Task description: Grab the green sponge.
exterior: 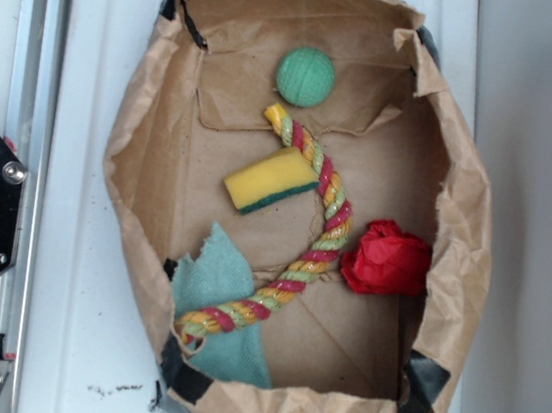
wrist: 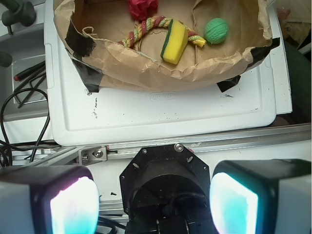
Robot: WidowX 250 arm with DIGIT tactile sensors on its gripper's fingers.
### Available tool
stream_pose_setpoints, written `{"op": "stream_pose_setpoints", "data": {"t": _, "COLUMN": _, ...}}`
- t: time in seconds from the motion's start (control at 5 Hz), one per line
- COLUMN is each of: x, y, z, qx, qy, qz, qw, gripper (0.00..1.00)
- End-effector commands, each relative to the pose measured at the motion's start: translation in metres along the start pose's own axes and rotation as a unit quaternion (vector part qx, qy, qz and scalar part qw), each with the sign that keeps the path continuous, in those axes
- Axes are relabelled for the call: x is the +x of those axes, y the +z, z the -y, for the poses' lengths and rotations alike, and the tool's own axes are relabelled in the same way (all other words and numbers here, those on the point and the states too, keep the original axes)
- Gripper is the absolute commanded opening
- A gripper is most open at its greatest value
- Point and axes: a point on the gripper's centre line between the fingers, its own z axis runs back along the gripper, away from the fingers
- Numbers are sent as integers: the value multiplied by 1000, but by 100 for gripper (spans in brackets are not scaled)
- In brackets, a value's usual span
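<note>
Crumpled brown paper bag tray (exterior: 143, 140) holds yellow foam sponge with green scouring edge (exterior: 271, 180), touching striped rope toy (exterior: 321, 234); also green textured ball (exterior: 305, 76), red crumpled cloth (exterior: 387, 260), teal cloth (exterior: 215, 290). Gripper (wrist: 155, 200) spread wide, empty, outside the tray

yellow green sponge (exterior: 271, 180) with dark green edge; red, yellow, green striped rope (exterior: 304, 240); brown paper bag (exterior: 143, 140).

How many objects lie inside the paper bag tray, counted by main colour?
Green: 2, the ball and the teal-green cloth
Yellow: 1, the green sponge
Red: 1, the crumpled red item
Multicoloured: 1, the rope toy
Total: 5
</note>
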Motion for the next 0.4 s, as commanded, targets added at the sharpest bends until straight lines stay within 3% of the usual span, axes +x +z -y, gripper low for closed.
{"op": "stream_pose_setpoints", "data": {"t": 0.0, "x": 0, "y": 0, "z": 0, "qx": 0, "qy": 0, "qz": 0, "qw": 1000, "gripper": 100}}
{"op": "stream_pose_setpoints", "data": {"t": 0.2, "x": 47, "y": 2, "z": -18, "qx": 8, "qy": 21, "qz": 32, "qw": 999, "gripper": 100}}
